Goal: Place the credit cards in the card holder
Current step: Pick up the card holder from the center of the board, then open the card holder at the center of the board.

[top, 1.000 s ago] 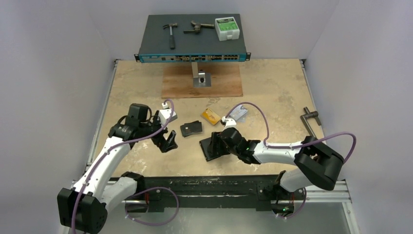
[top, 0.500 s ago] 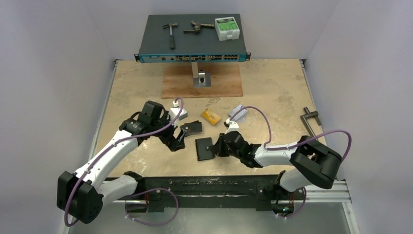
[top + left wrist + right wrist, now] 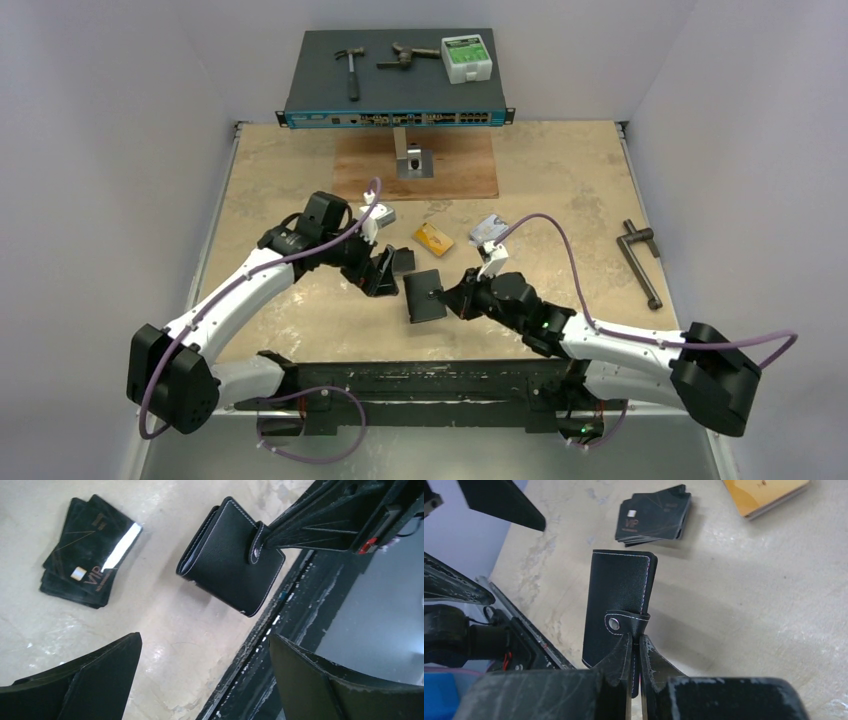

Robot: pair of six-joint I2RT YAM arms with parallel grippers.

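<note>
The card holder (image 3: 425, 295) is a closed black leather wallet with white stitching and a snap tab (image 3: 624, 622). My right gripper (image 3: 635, 652) is shut on its edge just under the tab and holds it tilted up off the table (image 3: 560, 190). My left gripper (image 3: 205, 675) is open and empty, just left of the holder (image 3: 230, 557) and over the table. A gold-orange credit card (image 3: 434, 238) and a silver-grey one (image 3: 488, 231) lie flat on the table beyond the holder. The gold one (image 3: 769, 495) also shows in the right wrist view.
A fanned stack of black VIP cards (image 3: 90, 550) lies beside the left gripper (image 3: 385, 272). A network switch (image 3: 395, 85) with tools on it stands at the back, on a wooden board (image 3: 415, 170). A metal handle (image 3: 640, 262) lies far right.
The right gripper closed on the card holder and tipped it up, shifting it slightly left. The left arm swung right and forward, coming close beside the holder.
</note>
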